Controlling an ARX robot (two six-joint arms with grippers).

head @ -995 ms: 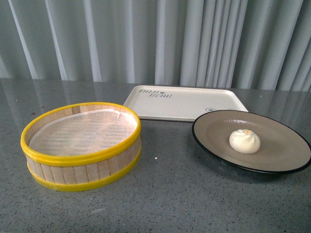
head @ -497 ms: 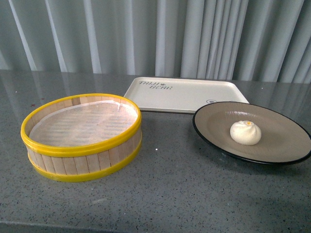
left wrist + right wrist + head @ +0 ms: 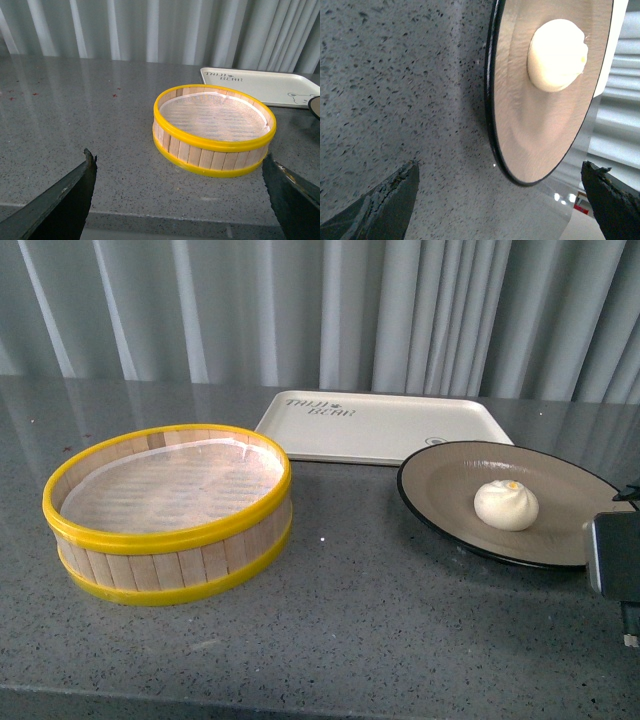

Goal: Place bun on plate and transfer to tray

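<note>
The bun (image 3: 506, 505) is seated near the middle of the plate (image 3: 440, 480), so the transfer is judged to be the step in hand. The tray (image 3: 400, 430) lies just behind the plate. The right end effector (image 3: 498, 170) is held spread wide and empty just beside the plate's near edge. The left end effector (image 3: 177, 157), equally wide and empty, is kept short of the steamer basket (image 3: 168, 515), well apart from the plate. The black rim should be pinched squarely and the plate kept level, so the bun is not rolled off.
</note>
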